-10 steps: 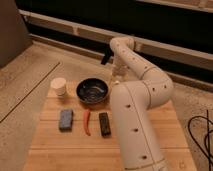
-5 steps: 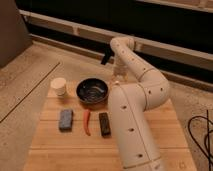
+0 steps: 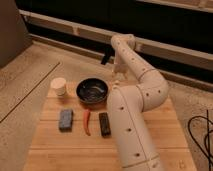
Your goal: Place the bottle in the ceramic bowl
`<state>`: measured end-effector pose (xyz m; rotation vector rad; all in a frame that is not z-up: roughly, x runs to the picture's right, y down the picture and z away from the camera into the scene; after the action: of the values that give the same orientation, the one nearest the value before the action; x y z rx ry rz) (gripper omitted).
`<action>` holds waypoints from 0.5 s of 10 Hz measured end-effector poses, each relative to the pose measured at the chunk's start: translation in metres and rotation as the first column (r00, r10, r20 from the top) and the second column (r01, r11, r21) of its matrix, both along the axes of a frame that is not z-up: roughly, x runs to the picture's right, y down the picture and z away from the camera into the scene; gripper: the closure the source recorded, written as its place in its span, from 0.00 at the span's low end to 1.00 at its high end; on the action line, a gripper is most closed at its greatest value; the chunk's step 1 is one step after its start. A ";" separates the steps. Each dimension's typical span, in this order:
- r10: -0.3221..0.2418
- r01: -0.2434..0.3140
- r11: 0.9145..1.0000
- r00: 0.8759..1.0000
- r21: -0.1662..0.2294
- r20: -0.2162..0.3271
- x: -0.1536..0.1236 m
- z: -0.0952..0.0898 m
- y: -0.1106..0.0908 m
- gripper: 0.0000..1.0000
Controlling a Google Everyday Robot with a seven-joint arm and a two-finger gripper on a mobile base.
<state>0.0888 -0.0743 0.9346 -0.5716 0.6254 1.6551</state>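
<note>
Change check: across the last second I saw a small one. The arm (image 3: pixel 131 125) shifted a little and every item sat where it had been, so the task stood unadvanced, in my judgement.

Nearest the camera, the arm's thick cream link filled the lower centre of the frame, rising over the wooden table (image 3: pixel 45 150). Just left of it lay a row of three: a blue-grey sponge (image 3: pixel 65 120), a red chili pepper (image 3: pixel 87 121) and a black bar (image 3: pixel 104 124), near one another but apart.

Behind that row stood the two containers. The white cup (image 3: pixel 59 86) was at centre left; I could make out nothing in it. The ceramic bowl (image 3: pixel 80 96) sat just right of the cup, with only a bluish sheen inside. I saw no bottle in it.

The bottle (image 3: pixel 118 76) I took to be the small pale shape just beyond the bowl's far right rim, under the arm's far end. I could not tell whether it stood on the table edge or hung clear.

Farther back, at upper centre, the gripper (image 3: pixel 106 59) showed as pale fingers at the lower end of the arm's last link, above and beyond the bowl. It was released, spread wide, grasping nothing that I could see.

Next move, as I judged it: bring the gripper onto the bottle, then carry it the short way into the bowl.
</note>
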 end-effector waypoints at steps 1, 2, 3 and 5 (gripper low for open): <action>-0.006 0.006 1.000 1.000 0.031 0.006 -0.006 0.002 -0.008 0.35; -0.019 0.018 0.998 1.000 0.067 0.019 -0.018 0.003 -0.016 0.35; -0.019 0.018 0.998 1.000 0.068 0.018 -0.021 0.002 -0.015 0.35; 0.023 -0.023 0.999 1.000 0.037 -0.014 -0.019 -0.002 0.003 0.35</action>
<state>0.0697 -0.0713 0.9331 -0.5426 0.5994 1.6902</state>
